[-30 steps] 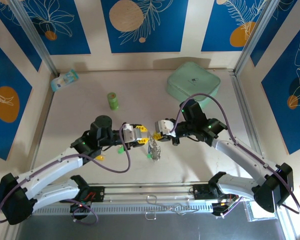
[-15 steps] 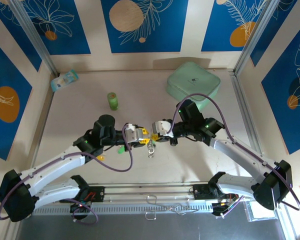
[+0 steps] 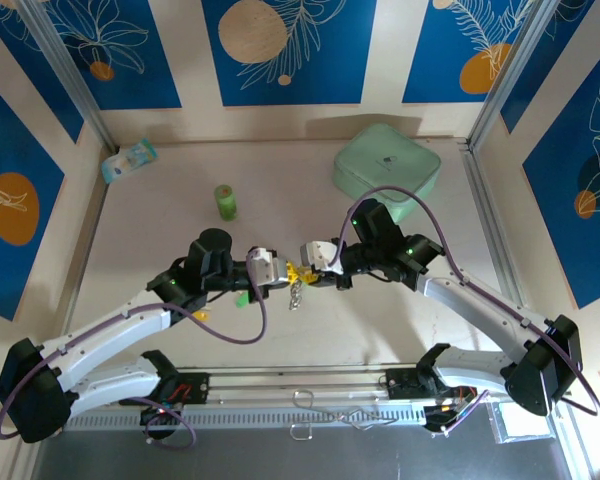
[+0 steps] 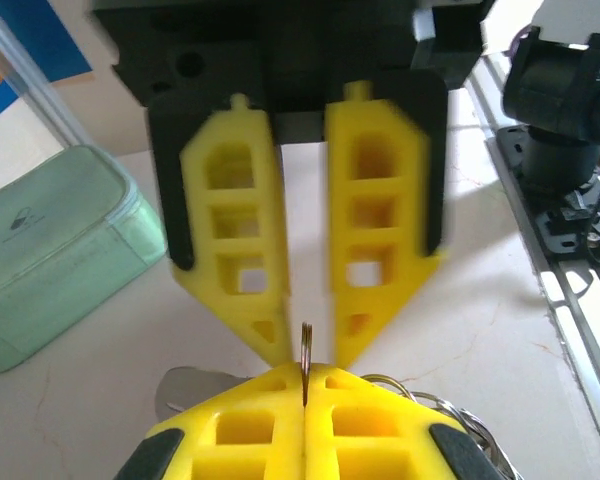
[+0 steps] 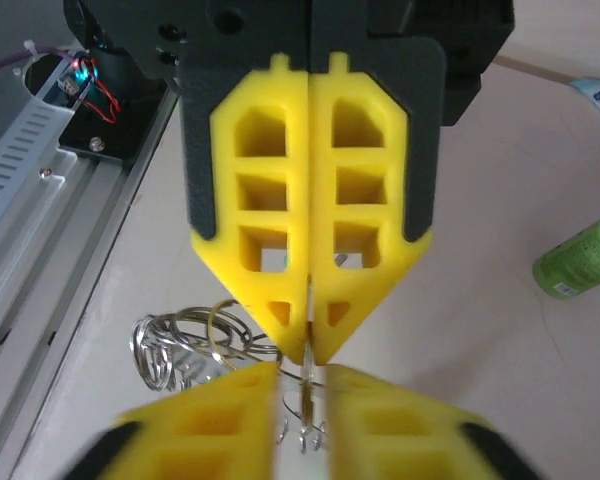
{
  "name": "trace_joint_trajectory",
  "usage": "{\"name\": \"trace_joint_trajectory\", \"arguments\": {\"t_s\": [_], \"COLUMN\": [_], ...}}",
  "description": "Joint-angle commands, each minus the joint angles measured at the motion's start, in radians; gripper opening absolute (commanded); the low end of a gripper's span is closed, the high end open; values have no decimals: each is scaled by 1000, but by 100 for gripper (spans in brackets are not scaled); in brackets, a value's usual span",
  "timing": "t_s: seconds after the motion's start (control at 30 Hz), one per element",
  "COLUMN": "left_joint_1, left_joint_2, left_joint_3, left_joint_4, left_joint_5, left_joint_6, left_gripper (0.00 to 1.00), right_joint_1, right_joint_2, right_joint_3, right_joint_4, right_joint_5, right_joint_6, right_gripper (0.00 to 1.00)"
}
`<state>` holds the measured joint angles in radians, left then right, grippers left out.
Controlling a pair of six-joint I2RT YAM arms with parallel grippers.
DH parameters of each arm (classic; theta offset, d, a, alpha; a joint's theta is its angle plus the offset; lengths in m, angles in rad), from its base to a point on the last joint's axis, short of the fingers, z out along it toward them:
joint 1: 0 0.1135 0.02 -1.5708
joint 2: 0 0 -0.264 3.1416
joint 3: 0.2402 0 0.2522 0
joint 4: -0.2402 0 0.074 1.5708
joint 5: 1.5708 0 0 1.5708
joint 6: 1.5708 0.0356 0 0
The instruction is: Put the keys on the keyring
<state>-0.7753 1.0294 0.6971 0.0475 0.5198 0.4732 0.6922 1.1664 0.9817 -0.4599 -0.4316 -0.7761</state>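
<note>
The keyring (image 3: 295, 291) is a bunch of silver wire loops hanging above the table between the two arms. My left gripper (image 3: 283, 270) is shut on the edge of one loop (image 4: 305, 352). The loop stands on edge out of the closed yellow fingertips (image 4: 270, 395). My right gripper (image 3: 304, 270) faces it tip to tip and is open, with its fingers (image 4: 245, 300) on either side of that loop. More loops (image 5: 190, 335) dangle to the left in the right wrist view. A green-headed key (image 3: 242, 297) and a yellow-headed key (image 3: 202, 316) lie on the table under the left arm.
A green bottle (image 3: 225, 201) stands behind the left arm. A mint-green case (image 3: 386, 168) sits at the back right and a small packet (image 3: 130, 160) at the back left. The metal base rail (image 3: 310, 385) runs along the near edge.
Both grippers have stayed about in place, but the left one has closed and the right one has opened a little. The hanging ring bunch still hangs under the fingertips.
</note>
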Motion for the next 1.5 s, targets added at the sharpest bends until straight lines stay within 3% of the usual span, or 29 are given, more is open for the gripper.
{"name": "trace_joint_trajectory", "arguments": {"t_s": [0.0,0.1,0.2,0.37,0.53,0.73,0.8,0.9,1.07,1.17,1.27,1.47], "left_joint_1": [-7,-8,-10,-12,-11,-13,-15,-13,-12,-12,-12,-13], "left_joint_2": [-31,-46,-40,-3,69,212,269,322,375,404,409,412], "left_joint_3": [18,7,25,120,262,461,554,621,682,729,752,763], "left_joint_4": [49,91,72,-95,-264,-490,-620,-719,-864,-937,-965,-996], "left_joint_5": [-88,-232,-407,-592,-591,-574,-587,-556,-520,-478,-454,-431], "left_joint_6": [-49,-165,-315,-599,-861,-1176,-1269,-1390,-1608,-1690,-1757,-1850], "left_gripper": [0,0,0,0,0,0,0,0,0,0,0,0], "right_joint_1": [-45,-142,-220,-154,80,261,271,262,255,230,182,174], "right_joint_2": [-51,-131,-216,-296,-305,-229,-191,-127,-18,29,75,106], "right_joint_3": [-16,-65,-118,-167,-218,-304,-345,-396,-404,-427,-455,-475], "right_joint_4": [72,131,198,192,291,567,690,857,972,1045,1120,1186], "right_joint_5": [-11,39,53,16,-2,201,281,330,390,442,414,436], "right_joint_6": [68,223,421,537,539,554,579,629,628,614,616,578], "right_gripper": [37,48,51,46,43,36,31,32,32,33,33,34]}}
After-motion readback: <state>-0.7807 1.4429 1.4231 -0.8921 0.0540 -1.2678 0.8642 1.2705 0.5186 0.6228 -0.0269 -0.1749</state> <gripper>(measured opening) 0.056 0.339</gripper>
